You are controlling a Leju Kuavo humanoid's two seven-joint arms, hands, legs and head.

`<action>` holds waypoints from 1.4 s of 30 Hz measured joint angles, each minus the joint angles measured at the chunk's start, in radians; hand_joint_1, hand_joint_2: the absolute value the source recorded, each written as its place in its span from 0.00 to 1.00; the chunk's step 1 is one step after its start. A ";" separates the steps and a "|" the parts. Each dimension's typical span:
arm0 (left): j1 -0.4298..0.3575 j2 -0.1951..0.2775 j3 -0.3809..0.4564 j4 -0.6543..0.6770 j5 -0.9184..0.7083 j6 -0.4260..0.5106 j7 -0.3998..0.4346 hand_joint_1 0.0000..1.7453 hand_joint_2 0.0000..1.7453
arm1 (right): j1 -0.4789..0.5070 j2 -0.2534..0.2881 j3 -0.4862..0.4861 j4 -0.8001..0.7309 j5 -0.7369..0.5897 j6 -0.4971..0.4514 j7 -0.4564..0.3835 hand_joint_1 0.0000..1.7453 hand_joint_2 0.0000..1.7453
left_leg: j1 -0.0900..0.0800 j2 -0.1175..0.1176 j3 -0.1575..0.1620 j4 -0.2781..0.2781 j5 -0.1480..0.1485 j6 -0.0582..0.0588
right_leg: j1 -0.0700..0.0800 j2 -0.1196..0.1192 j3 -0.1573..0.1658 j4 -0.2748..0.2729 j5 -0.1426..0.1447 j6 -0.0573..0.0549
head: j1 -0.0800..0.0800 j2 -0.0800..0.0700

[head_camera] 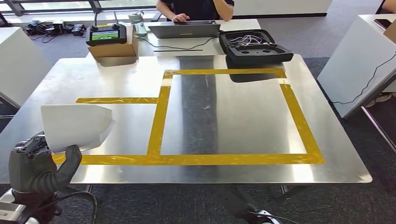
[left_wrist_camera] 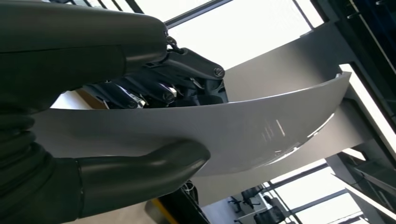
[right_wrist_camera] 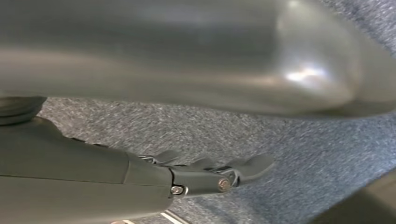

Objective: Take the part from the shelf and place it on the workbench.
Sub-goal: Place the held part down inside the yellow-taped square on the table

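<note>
Part (head_camera: 74,125), lower left of head view: a thin white curved panel, over the workbench (head_camera: 233,116) edge. We judge it light, stiff, slick; grip the near edge. Our left hand (head_camera: 39,165) pinches it, thumb beneath. Right hand (right_wrist_camera: 205,175) hangs over carpet, fingers loosely extended, holding nothing.

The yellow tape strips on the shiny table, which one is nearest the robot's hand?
The long strip along the table's near edge. Its left end runs under the white part that the left hand holds; the other strips lie farther back.
</note>
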 joint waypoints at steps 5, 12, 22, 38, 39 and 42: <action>0.000 0.000 0.000 -0.001 0.000 0.001 0.000 1.00 1.00 | 0.000 0.000 0.000 0.000 0.003 0.000 0.001 0.00 0.00 | 0.001 0.001 0.005 -0.011 0.001 -0.009 | 0.005 -0.001 0.002 0.000 -0.004 -0.007 | 0.000 0.000; 0.001 0.000 0.000 -0.003 -0.001 0.003 0.000 1.00 1.00 | 0.000 0.000 0.000 0.000 0.008 0.000 0.003 0.00 0.00 | 0.003 0.001 0.007 -0.013 0.003 -0.038 | 0.007 -0.001 0.007 -0.002 -0.003 -0.005 | 0.000 0.000; 0.002 0.000 0.000 -0.004 -0.002 0.003 0.000 1.00 1.00 | 0.001 -0.001 0.000 0.000 0.009 0.000 0.003 0.00 0.00 | -0.001 0.001 0.006 -0.001 -0.003 -0.024 | 0.002 -0.001 0.016 -0.014 0.003 0.006 | 0.000 0.000; 0.007 -0.003 0.001 -0.016 -0.013 0.006 -0.009 1.00 1.00 | 0.006 -0.008 -0.004 0.000 0.012 0.007 0.003 0.00 0.00 | 0.012 -0.001 0.038 -0.014 -0.007 0.000 | -0.005 -0.002 -0.031 0.041 0.005 0.053 | 0.003 0.000; 0.007 -0.003 0.001 -0.016 -0.013 0.006 -0.009 1.00 1.00 | 0.006 -0.008 -0.005 0.000 0.012 0.007 0.003 0.00 0.00 | 0.013 -0.001 0.036 -0.009 -0.015 -0.008 | -0.004 -0.004 -0.015 0.007 0.005 0.045 | 0.003 0.000; 0.008 -0.003 0.001 -0.017 -0.014 0.007 -0.008 1.00 1.00 | 0.010 -0.008 -0.006 0.000 0.012 0.007 0.003 0.00 0.00 | 0.009 0.001 0.036 0.006 -0.027 -0.032 | 0.000 -0.008 -0.016 0.013 -0.006 0.004 | 0.002 0.000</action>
